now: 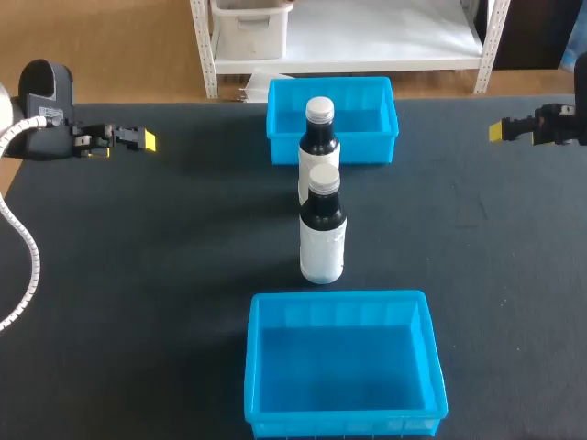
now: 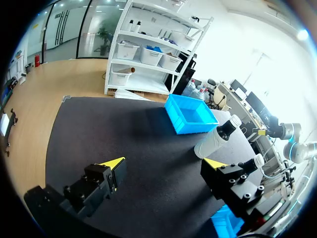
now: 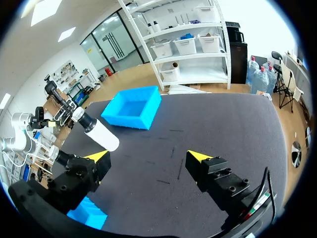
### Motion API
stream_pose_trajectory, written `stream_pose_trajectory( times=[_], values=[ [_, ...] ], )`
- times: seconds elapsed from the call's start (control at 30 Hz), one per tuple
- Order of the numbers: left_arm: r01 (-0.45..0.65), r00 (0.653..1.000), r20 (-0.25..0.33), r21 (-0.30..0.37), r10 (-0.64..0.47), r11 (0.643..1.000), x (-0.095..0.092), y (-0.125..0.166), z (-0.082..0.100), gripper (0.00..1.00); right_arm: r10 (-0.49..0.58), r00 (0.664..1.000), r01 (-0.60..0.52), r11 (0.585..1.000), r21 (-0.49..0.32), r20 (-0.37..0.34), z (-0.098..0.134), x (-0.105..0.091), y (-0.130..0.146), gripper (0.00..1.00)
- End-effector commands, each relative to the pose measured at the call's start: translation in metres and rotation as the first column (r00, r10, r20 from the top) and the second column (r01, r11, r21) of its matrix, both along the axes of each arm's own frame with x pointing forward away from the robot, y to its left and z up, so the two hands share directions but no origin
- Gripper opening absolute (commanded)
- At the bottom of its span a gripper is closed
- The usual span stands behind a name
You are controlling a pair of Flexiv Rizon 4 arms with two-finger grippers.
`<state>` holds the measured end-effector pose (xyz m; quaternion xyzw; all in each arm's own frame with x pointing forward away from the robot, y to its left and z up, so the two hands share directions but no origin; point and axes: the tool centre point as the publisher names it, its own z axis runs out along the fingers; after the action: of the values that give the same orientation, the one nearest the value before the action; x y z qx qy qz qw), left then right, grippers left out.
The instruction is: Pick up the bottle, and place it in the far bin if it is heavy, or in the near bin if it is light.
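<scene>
Black tabletop (image 1: 138,275): front bottle (image 1: 322,229) and rear bottle (image 1: 319,137) upright between far bin (image 1: 376,147) and near bin (image 1: 339,307). Left gripper (image 1: 145,140) and right gripper (image 1: 496,131) gape wide, empty, well apart. Best to grasp one body squarely, sparing its neighbour.

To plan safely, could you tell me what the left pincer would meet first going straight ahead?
Likely the far bottle, roughly level with the left pincer in the head view; depth is unclear, so it might pass beside.
</scene>
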<state>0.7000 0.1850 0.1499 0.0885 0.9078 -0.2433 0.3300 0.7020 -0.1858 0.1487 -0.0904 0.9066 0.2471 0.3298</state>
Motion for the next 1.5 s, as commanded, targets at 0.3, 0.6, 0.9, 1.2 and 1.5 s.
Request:
stream_pose_trajectory(
  times=[0.3,0.6,0.9,1.2,1.5],
  values=[
    [0.000,1.000,0.000,0.000,0.000,1.000,0.000,0.000,0.000,1.00,-0.004,1.000,0.004,1.000,-0.004,0.000,0.001,-0.001,0.001,1.00],
    [0.000,1.000,0.000,0.000,0.000,1.000,0.000,0.000,0.000,1.00,0.199,0.977,-0.195,0.979,-0.063,0.071,0.006,0.012,-0.017,1.00],
    [0.000,1.000,0.000,0.000,0.000,1.000,0.000,0.000,0.000,1.00,0.655,0.751,-0.654,0.755,-0.036,0.083,0.019,0.002,-0.017,1.00],
    [0.000,1.000,0.000,0.000,0.000,1.000,0.000,0.000,0.000,1.00,0.655,0.751,-0.654,0.755,-0.036,0.083,0.019,0.002,-0.017,1.00],
    [0.000,1.000,0.000,0.000,0.000,1.000,0.000,0.000,0.000,1.00,0.732,0.644,-0.709,0.680,-0.187,0.220,0.015,-0.012,0.027,1.00]
  ],
)
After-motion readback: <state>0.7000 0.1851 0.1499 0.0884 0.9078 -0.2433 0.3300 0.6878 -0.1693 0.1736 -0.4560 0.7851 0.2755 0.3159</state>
